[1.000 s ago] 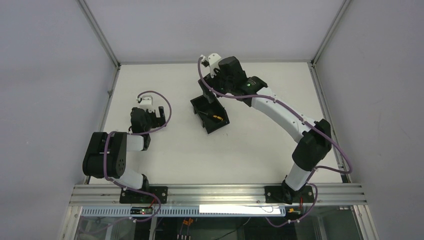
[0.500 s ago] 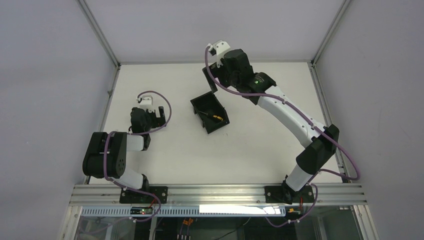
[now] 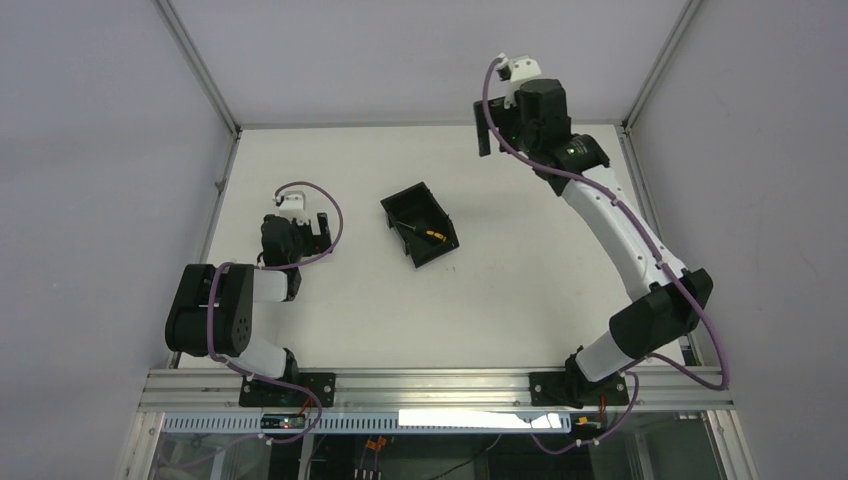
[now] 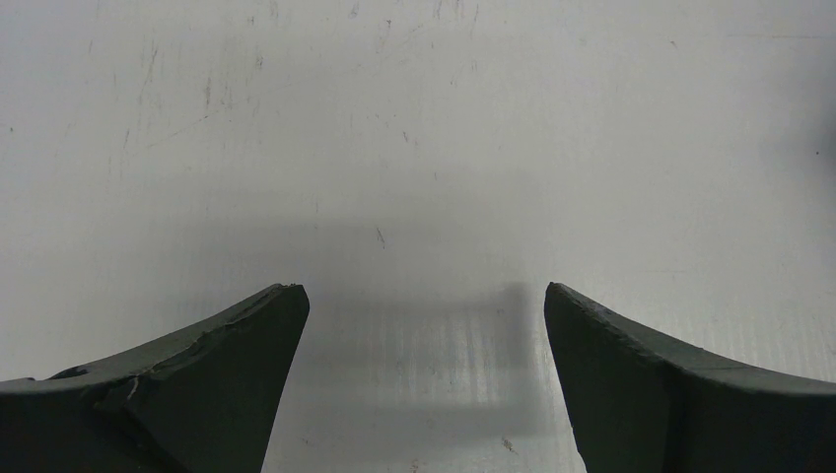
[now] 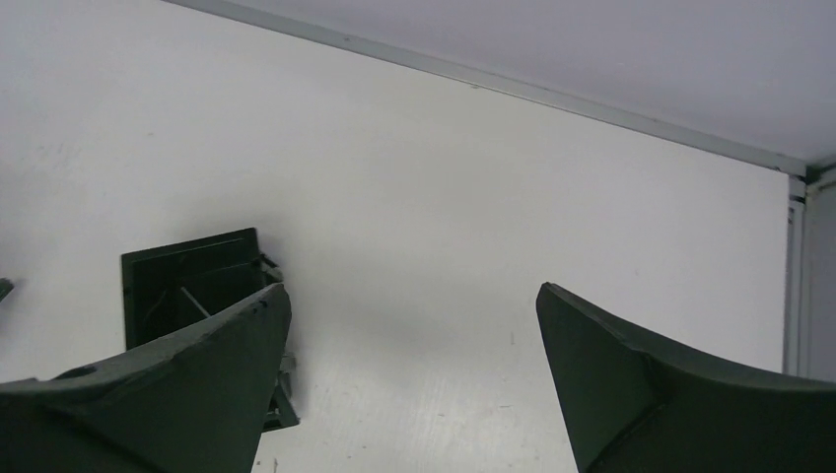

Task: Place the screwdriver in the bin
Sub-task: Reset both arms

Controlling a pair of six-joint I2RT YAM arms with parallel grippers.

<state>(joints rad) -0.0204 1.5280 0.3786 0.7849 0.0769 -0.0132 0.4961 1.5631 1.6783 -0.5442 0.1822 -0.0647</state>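
**screwdriver lies inside bin; both hands open and well apart from it**

task item: the screwdriver [image 3: 428, 235] is small and slim. it has a thin dark shaft and a short handle showing orange-yellow with black. it lies flat on the floor of the bin [image 3: 396, 230], in the half nearer the arms, roughly crosswise, with the handle toward the right wall. nothing touches it.

container: the bin is a small black open-top rectangular box. it sits askew on the white tabletop [image 3: 520, 290] a little left of centre, its long axis running from far-left to near-right. the right wrist view shows its rim [image 5: 187, 246] and dark interior at lower left, partly hidden behind that hand's left finger. the screwdriver's shaft can be made out there.

right hand [image 3: 487, 140]: raised at the far edge of the tabletop, to the far right of the bin and well apart from it. its fingers are spread wide with nothing between them [image 5: 409, 325].

left hand [image 3: 320, 228]: low over the left part of the tabletop, left of the bin and apart from it. its fingers are spread, with only bare scuffed surface between them [image 4: 426, 305].

surroundings: purple cables [image 3: 335, 225] run along both arms. an aluminium rail [image 3: 440, 385] carries the arm bases at the near edge. nothing stands over the bin's opening.
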